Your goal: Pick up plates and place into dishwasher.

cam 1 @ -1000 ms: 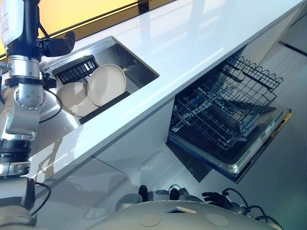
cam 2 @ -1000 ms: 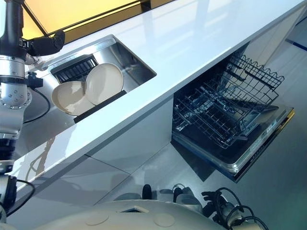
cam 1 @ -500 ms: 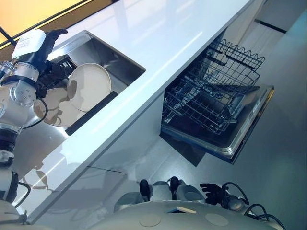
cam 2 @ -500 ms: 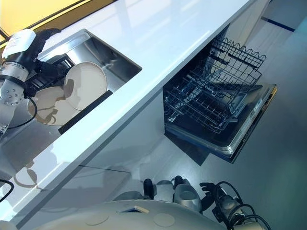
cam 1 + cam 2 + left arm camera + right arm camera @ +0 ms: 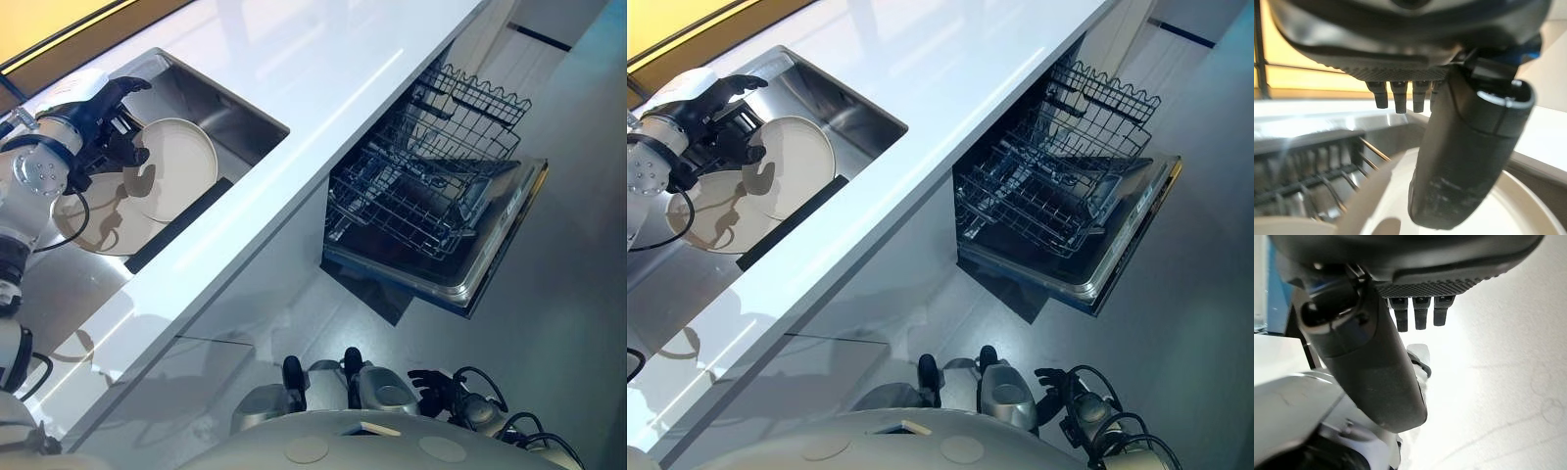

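Observation:
Two cream plates lie in the steel sink [image 5: 227, 110]: one plate [image 5: 188, 162] leans upright against a dark dish rack [image 5: 1312, 176], and the other plate [image 5: 106, 231] lies flatter beside it. My left hand [image 5: 106, 110] hangs open just above the leaning plate's far edge, fingers spread, holding nothing. In the left wrist view its thumb [image 5: 1469, 156] hovers over the plate's face [image 5: 1533, 215]. My right hand [image 5: 431, 380] hangs open low at my side, away from the counter. The dishwasher [image 5: 500, 257] stands open at the right.
A long white countertop [image 5: 323, 59] runs between the sink and the dishwasher. The lower wire rack [image 5: 411, 206] is pulled out over the dropped door, with the upper rack [image 5: 475, 113] above it. Grey floor lies in front of the cabinets.
The camera has swung, shifting the whole scene. My left hand has come down from above the counter into the sink, close over the leaning plate. The plates have not moved.

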Controlling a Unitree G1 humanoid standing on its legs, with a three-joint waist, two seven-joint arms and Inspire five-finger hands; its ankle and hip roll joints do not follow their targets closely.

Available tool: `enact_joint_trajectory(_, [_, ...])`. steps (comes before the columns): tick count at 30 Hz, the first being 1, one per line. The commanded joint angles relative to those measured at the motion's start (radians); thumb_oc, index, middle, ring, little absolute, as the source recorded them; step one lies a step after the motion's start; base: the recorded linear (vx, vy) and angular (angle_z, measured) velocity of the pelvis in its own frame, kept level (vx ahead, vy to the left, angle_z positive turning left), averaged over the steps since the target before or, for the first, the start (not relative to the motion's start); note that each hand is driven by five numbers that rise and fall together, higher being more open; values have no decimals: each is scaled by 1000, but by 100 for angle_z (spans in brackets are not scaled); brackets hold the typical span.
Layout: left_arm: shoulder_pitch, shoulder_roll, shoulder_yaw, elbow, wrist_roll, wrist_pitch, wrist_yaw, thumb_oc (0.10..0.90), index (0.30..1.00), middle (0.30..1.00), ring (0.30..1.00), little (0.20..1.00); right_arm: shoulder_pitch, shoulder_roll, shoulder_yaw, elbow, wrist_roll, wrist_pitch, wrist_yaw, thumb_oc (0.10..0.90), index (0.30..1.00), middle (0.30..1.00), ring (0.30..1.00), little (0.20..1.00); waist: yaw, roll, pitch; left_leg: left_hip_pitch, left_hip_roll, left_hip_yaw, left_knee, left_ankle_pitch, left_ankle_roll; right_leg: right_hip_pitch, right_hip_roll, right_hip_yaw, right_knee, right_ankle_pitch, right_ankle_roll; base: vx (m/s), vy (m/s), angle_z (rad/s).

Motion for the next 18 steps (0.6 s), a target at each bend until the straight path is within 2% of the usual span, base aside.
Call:
enact_joint_trajectory(1, [-194, 29, 49, 10, -134, -17, -64, 800, 900, 900, 900, 900, 8, -54, -10, -17, 21, -6, -2, 800, 900, 900, 900, 900, -33, 78, -46, -17, -39, -24, 22, -68, 55, -63, 0, 20, 205, -54, 82, 2, 11, -4])
enact_joint_trajectory(5, [-205, -6, 49, 7, -240, 20, -131, 800, 900, 900, 900, 900, 4, -57, -15, -10, 35, -11, -5, 800, 900, 900, 900, 900, -33, 75, -36, -26, -37, -18, 25, -64, 54, -68, 3, 25, 199, -54, 80, -2, -2, -2])
enact_joint_trajectory(8, [-196, -38, 62, 9, -280, 51, -175, 800, 900, 900, 900, 900, 3, -54, -17, -1, 34, -17, -11, 800, 900, 900, 900, 900, -32, 72, -35, -34, -38, -15, 29, -62, 51, -64, 4, 26, 182, -56, 78, 0, 0, 0])
enact_joint_trajectory(13, [-186, -63, 48, 22, -295, 59, -252, 800, 900, 900, 900, 900, 0, -55, -19, -4, 38, -20, -17, 800, 900, 900, 900, 900, -35, 70, -33, -39, -37, -11, 33, -60, 46, -58, 4, 24, 155, -49, 76, 0, 0, 0])
enact_joint_trajectory(15, [-183, -65, 38, 31, -292, 56, -287, 671, 789, 789, 789, 771, -4, -56, -16, -8, 42, -18, -19, 800, 900, 900, 900, 900, -36, 70, -31, -40, -38, -10, 35, -60, 45, -57, 5, 26, 149, -48, 75, 0, 0, 0])
enact_joint_trajectory(16, [-180, -67, 32, 26, -288, 57, -292, 375, 535, 535, 535, 475, -7, -59, -15, -10, 45, -19, -16, 800, 900, 900, 900, 900, -36, 71, -28, -42, -38, -10, 37, -60, 44, -57, 5, 27, 146, -48, 74, 0, 0, 0])
enact_joint_trajectory(17, [-178, -65, 28, 19, -283, 53, -287, 182, 371, 371, 371, 282, -11, -60, -16, -10, 48, -17, -13, 800, 900, 900, 900, 900, -34, 72, -27, -43, -38, -10, 38, -60, 44, -56, 5, 26, 142, -49, 74, -44, -13, -1])
enact_joint_trajectory(18, [-178, -63, 25, 14, -282, 51, -281, 133, 328, 328, 328, 233, -14, -61, -16, -9, 49, -16, -12, 800, 900, 900, 900, 900, -33, 72, -27, -43, -38, -10, 38, -60, 44, -55, 5, 26, 140, -49, 74, -60, -24, -3])
